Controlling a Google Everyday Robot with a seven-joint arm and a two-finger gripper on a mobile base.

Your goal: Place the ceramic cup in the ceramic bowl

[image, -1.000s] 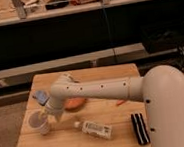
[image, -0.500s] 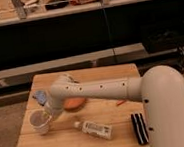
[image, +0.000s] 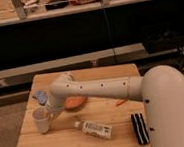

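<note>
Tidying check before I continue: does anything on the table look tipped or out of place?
Only the white bottle lies on its side, toward the front; no spill shows. The ceramic cup stands upright, the gripper shut on its rim.

This looks like a lab or workshop: a small wooden table (image: 68, 141) stands on a grey floor (image: 6, 124) before a long, cluttered shelf (image: 77, 9) with metal uprights. The gripper (image: 50, 111) is over the table's left part, closed on the ceramic cup (image: 40, 122) at its rim.
</note>
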